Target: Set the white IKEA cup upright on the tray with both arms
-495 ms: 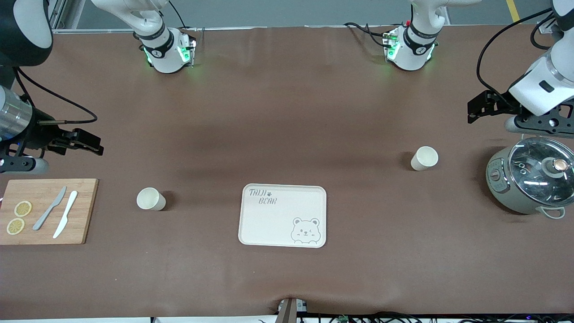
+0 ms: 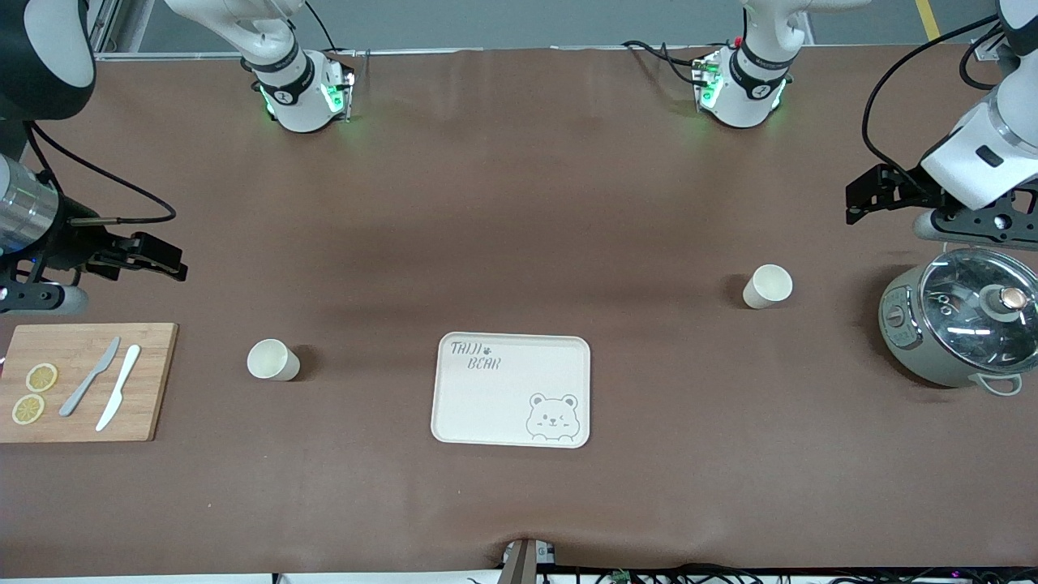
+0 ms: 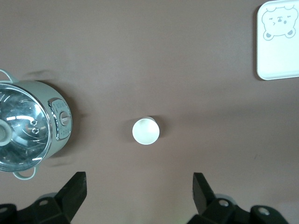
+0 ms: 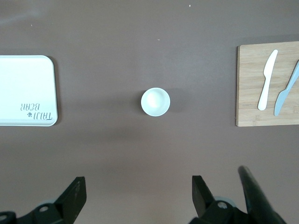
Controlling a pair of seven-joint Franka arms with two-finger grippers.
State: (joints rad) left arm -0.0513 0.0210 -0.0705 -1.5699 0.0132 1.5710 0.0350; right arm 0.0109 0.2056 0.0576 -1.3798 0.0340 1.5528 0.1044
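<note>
Front view, going from its left edge across: you've got the right gripper (image 2: 166, 264) up high w/ its fingers spread wide and nothing in them, over bare table just past the cutting board (image 2: 154, 381) w/ two lemon slices (image 2: 40, 377), a grey knife (image 2: 89, 388) and a white knife (image 2: 118, 398). Next comes one white cup (image 2: 272, 360), standing up, mouth open to the top, on the table and well apart from the tray. The tray (image 2: 486, 405) w/ the bear face sits in the middle w/ no cup on it. Then a 2nd white cup (image 2: 767, 286), also standing, farther from the front camera than the tray. Last, the left gripper (image 2: 861, 199) hangs wide open and empty above the table by the pot (image 2: 957, 328) w/ a glass lid. So nothing's done yet: you still have to grab, carry and set down both cups.
</note>
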